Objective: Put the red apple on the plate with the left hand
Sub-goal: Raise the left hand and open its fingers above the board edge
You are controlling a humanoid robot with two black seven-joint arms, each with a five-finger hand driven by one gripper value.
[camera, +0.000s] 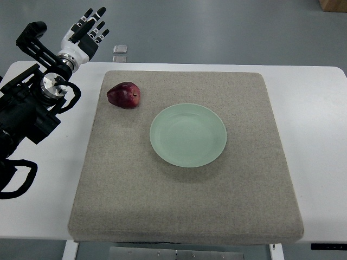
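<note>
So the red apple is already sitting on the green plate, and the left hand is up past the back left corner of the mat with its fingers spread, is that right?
Not quite. The top view shows the red apple lying on the grey mat, apart from the green plate and to its upper left. The rest holds: the left hand is beyond the mat's back left corner, fingers spread, holding nothing.

The left arm [27, 114] and a brown box [332, 4] are cut off by the edges.

I see the red apple [124, 95] on the grey mat [184, 211], just up-left of the empty green plate [188, 135]; left hand [85, 33] raised, fingers spread, well clear.
</note>
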